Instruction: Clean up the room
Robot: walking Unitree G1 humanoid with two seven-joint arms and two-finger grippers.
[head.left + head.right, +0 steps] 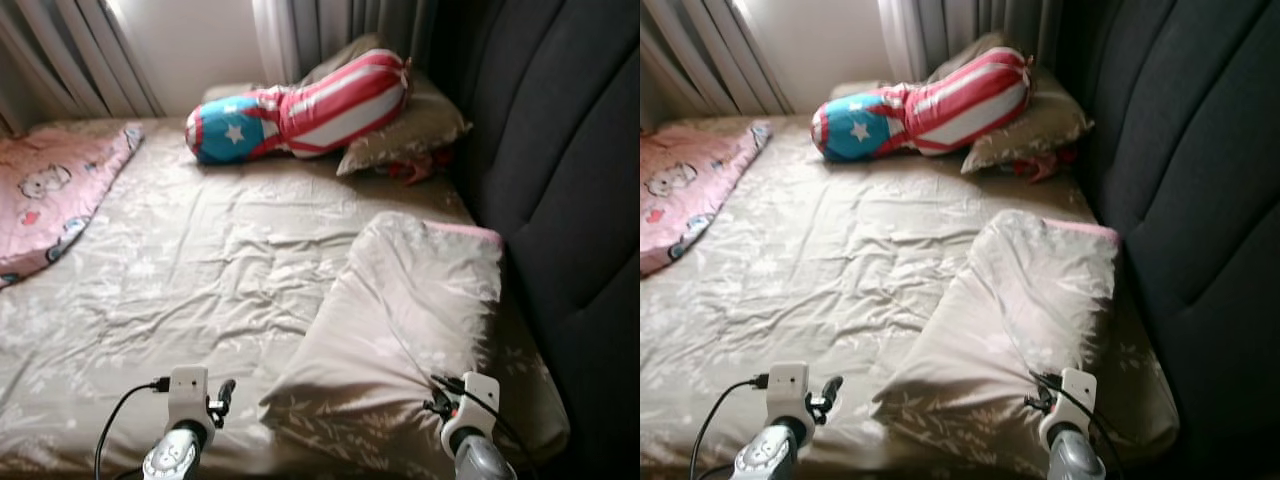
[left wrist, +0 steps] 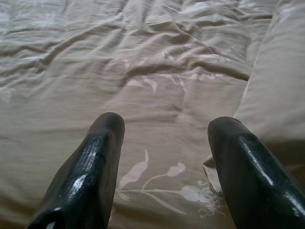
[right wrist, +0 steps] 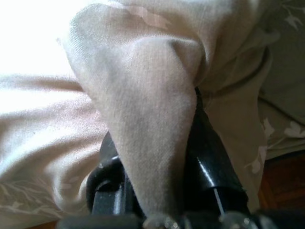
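Right gripper (image 3: 157, 157) pinches pillow (image 1: 410, 310) corner; thin fold may slip if tugged. Left gripper (image 2: 164, 143) spread, empty.

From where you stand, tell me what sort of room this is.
Most likely a bedroom: a bed under a beige floral sheet, a dark padded headboard, pillows, and curtains behind.

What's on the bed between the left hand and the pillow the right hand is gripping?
Nothing but wrinkled sheet. The head views show bare fabric between the open left hand and the pillow; the left wrist view shows sheet up to the pillow's edge.
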